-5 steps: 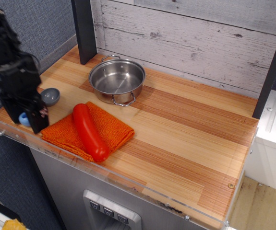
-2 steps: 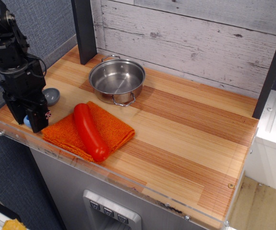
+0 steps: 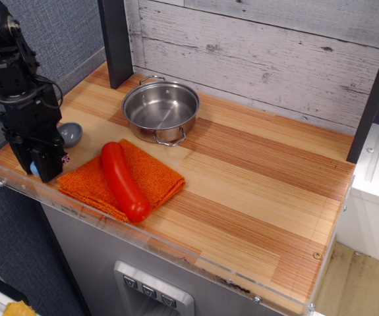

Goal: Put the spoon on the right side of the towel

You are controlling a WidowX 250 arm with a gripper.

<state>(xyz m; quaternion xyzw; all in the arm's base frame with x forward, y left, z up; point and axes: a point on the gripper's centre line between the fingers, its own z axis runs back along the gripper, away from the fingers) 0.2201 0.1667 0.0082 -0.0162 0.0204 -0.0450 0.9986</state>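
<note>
The spoon lies at the table's left front. Its round grey bowl (image 3: 70, 133) shows behind my gripper, and only a sliver of its light-blue handle (image 3: 34, 171) shows. My black gripper (image 3: 39, 166) is down at the table over the handle, with its fingers (image 3: 48, 164) drawn close on either side of it. The orange woven towel (image 3: 151, 176) lies just right of the gripper, near the front edge. A long red sausage-shaped object (image 3: 120, 180) lies across the towel.
A steel pot (image 3: 161, 109) with two handles stands behind the towel. A dark post (image 3: 115, 41) rises at the back left. A clear plastic lip (image 3: 176, 253) runs along the front edge. Bare wood (image 3: 262, 197) lies right of the towel.
My gripper has come down onto the spoon's handle. Its fingers have drawn closer together since 0.4 s ago. The spoon, towel and pot have not moved.
</note>
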